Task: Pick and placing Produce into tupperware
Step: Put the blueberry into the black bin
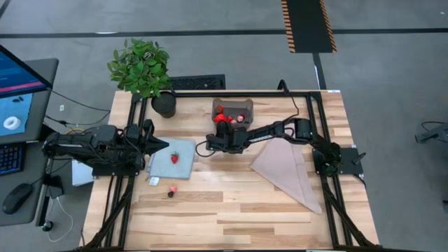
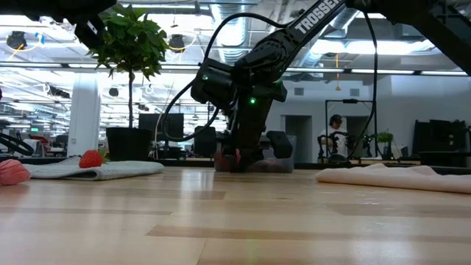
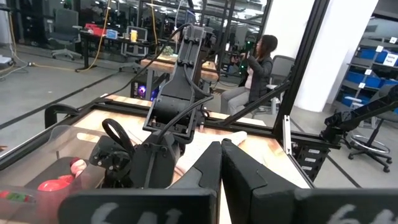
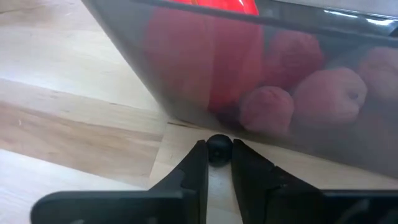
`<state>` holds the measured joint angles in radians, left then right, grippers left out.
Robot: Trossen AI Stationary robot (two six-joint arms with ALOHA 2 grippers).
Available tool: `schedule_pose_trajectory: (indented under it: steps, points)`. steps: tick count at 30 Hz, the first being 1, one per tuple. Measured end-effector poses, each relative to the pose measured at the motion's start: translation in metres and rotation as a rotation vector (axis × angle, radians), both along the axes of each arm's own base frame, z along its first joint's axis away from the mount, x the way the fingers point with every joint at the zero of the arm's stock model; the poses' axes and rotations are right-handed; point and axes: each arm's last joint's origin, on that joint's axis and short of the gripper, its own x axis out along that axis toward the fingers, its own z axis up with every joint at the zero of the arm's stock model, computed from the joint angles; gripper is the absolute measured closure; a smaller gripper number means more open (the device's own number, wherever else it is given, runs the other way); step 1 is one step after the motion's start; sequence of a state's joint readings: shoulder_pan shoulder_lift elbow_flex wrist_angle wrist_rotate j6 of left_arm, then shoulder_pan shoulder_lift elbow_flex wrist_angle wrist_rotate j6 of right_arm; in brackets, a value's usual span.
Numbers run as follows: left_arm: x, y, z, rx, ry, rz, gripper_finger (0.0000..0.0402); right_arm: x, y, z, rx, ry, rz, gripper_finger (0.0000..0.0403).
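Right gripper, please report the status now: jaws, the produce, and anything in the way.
Right gripper jaws shut on small dark berry, low beside tupperware. Left gripper shut, empty, near mat. Strawberry on mat; two pieces on table. Tub wall ahead.

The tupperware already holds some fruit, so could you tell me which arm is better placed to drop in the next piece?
The right arm, probably. Its gripper is shut on a small dark berry right beside the tupperware. The left gripper waits by the blue-grey mat, holding nothing.
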<state>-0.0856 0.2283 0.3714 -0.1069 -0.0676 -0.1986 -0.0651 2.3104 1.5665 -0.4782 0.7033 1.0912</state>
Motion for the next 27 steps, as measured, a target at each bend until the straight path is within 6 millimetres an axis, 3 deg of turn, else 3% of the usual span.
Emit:
schedule_pose_trajectory:
  steps: [8,17,21,27]
  points:
    - [0.000,0.000,0.000,0.000,0.000,0.000,0.0401,0.002,0.019,-0.001,-0.010,-0.006,0.037,0.0322]
    - [0.000,0.000,0.000,0.000,0.001,0.000,0.0401,0.001,0.060,0.002,-0.001,-0.027,0.091,0.0322]
    - [0.000,0.000,0.000,-0.002,0.001,0.015,0.0401,-0.002,0.079,0.025,-0.049,-0.062,0.108,0.0322]
    - [0.000,0.002,-0.002,-0.007,0.014,0.070,0.0401,-0.016,0.088,0.091,-0.184,-0.116,0.124,0.0324]
